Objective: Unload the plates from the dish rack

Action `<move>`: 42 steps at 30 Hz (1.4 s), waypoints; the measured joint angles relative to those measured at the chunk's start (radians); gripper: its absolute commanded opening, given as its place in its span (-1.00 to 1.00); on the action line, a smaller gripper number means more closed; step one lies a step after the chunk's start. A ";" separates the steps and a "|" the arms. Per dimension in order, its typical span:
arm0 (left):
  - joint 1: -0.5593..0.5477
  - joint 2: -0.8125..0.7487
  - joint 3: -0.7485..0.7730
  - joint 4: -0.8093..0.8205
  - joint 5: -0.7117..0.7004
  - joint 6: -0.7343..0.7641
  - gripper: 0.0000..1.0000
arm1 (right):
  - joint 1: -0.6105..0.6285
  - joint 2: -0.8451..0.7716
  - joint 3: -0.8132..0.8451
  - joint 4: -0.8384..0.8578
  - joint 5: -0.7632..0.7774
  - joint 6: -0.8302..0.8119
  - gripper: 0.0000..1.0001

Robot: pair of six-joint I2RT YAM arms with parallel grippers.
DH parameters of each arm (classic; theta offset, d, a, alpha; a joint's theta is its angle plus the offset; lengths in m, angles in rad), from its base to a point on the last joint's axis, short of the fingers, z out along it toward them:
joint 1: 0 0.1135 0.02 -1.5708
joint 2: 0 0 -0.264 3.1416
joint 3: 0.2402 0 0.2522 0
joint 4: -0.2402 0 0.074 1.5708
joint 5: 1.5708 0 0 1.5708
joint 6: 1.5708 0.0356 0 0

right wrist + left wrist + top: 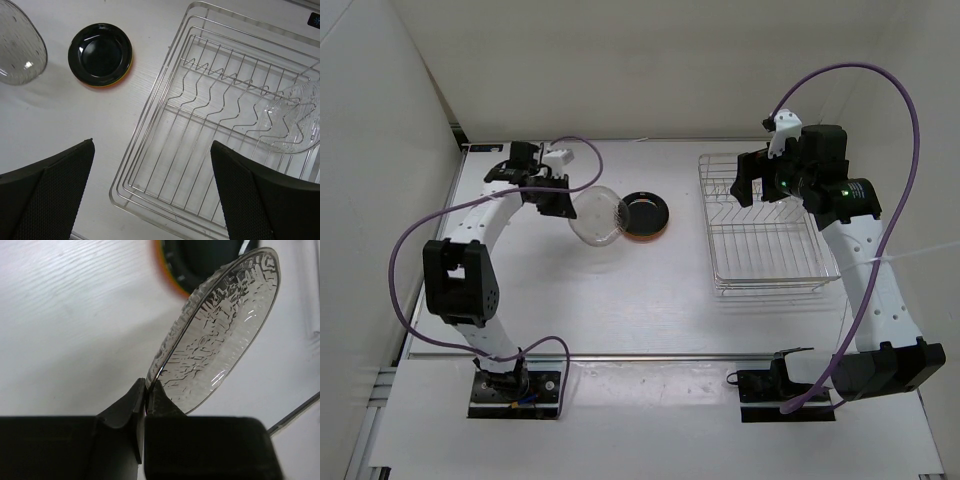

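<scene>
My left gripper [572, 206] is shut on the rim of the clear plate [599, 217] and holds it tilted on edge, just left of the plate stack. In the left wrist view the jaws [146, 390] pinch the clear plate's [220, 335] lower edge. The black plate [646, 213] lies on top of the orange plate [107, 84] on the table. I cannot make out the yellow-green plate. The dish rack [765, 270] stands at the right. My right gripper [752, 182] is open and empty above its far end. A second clear dish [295, 122] rests among the dividers.
White walls close in the table on the left, at the back and on the right. A purple cable loops over each arm. The rack's [150, 165] near half holds only bare wire.
</scene>
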 measured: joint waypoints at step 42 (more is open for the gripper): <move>-0.224 0.098 -0.020 -0.136 0.101 0.103 -0.79 | 0.000 0.000 -0.031 0.005 0.044 -0.007 1.00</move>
